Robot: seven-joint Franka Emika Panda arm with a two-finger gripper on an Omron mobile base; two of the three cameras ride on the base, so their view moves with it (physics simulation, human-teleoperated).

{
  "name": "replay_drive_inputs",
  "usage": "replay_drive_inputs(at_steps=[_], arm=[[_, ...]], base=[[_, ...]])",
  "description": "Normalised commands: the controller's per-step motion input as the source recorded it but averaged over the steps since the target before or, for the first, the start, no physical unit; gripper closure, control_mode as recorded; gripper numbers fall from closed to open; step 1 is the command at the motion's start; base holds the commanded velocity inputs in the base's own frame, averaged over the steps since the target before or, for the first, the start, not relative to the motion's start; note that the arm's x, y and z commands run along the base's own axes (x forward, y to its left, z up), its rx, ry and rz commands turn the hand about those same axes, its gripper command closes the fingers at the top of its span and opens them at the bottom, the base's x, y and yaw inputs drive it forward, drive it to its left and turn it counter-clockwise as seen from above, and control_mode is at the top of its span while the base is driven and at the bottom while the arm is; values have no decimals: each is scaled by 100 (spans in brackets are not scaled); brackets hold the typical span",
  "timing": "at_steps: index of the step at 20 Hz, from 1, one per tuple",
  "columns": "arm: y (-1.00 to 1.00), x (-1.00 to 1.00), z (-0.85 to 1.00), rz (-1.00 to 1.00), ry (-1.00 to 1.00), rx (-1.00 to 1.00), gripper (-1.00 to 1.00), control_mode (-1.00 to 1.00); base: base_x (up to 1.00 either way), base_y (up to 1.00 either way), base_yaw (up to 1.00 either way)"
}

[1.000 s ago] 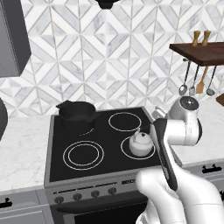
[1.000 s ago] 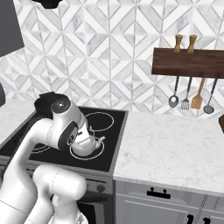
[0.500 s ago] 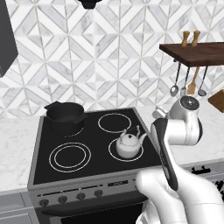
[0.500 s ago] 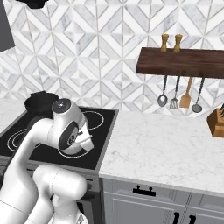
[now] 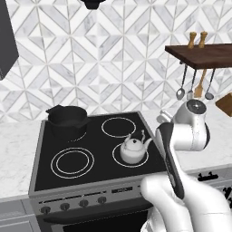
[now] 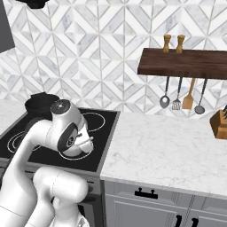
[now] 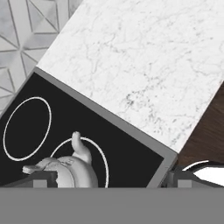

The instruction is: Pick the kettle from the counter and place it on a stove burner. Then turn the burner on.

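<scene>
- Knobs point(image 5: 72, 205) sit in a row on the stove front, below the front edge of the cooktop point(image 5: 45, 170)
- The arm point(image 5: 179, 149) rises at the cooktop's front right corner in the left base view; in the right base view its upper joint stands in front of the kettle
- The gripper point(image 7: 109, 181) is released, jaws spread wide with nothing between them; 1 tip lies over the kettle, the other past the cooktop's front edge
- The kettle point(image 5: 133, 150) stands upright inside the burner point(image 5: 118, 161) at the cooktop's front right, spout point(image 7: 81, 148) towards the right edge, apart from the fingers
- A double-ringed circle point(image 5: 72, 161) is at the front left, a plain ring point(image 5: 118, 127) at the back right
- A black pot point(image 5: 67, 118) sits at the back left corner of the cooktop
- The counter point(image 6: 173, 150) runs from the cooktop's right edge to the wall, with a knife block point(image 6: 220, 124) near its far right end
- A wooden shelf point(image 6: 184, 63) on the tiled wall carries 2 grinders point(image 6: 173, 43), and 4 utensils point(image 6: 181, 95) hang under it
</scene>
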Motion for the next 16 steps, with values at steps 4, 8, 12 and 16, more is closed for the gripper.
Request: replay_drive_inputs(at_steps=[4, 8, 12, 16], arm=[[100, -49, -40, 19, 0, -26, -100, -100], [100, -58, -73, 23, 0, -38, -100, -100], [100, -66, -99, 25, -1, -43, -100, -100], [100, -78, -100, 31, -6, -49, -100, -100]], base=[[0, 0, 0], [0, 0, 0], [0, 0, 0], [0, 0, 0]])
